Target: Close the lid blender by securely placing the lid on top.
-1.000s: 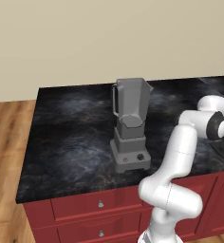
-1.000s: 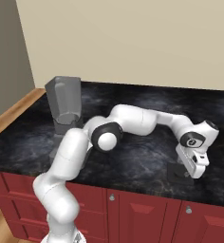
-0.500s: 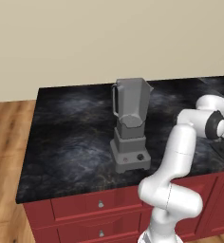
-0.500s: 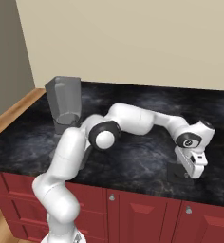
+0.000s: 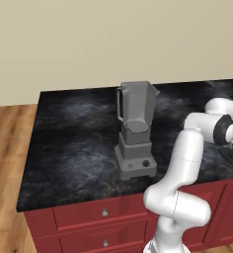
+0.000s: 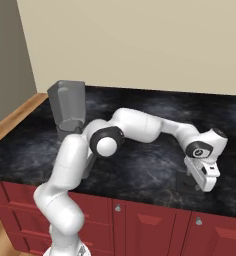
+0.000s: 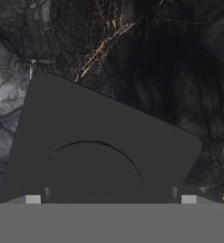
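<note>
We find the lid (image 7: 99, 152) lying flat on the dark marble counter (image 5: 74, 133), a squarish dark cap with a raised round centre, directly under our gripper (image 6: 200, 176). In the hand view it sits skewed to us, one corner pointing up and left, so its straight edges run at a slant to the line between our fingertips (image 7: 32, 199). We judge that the wrist needs a small roll before the fingers can meet two opposite edges squarely. The fingers stand spread, one at each side of the lid's near part, grasping nothing; whether they already reach below its top face we cannot tell, since its near edge is cut off at the bottom of that view.

The blender (image 5: 135, 129) stands well apart, toward the arm's left, its jar open at the top and its handle facing away from us. In the left base view the gripper and lid lie at the picture's right border, partly cut off.
</note>
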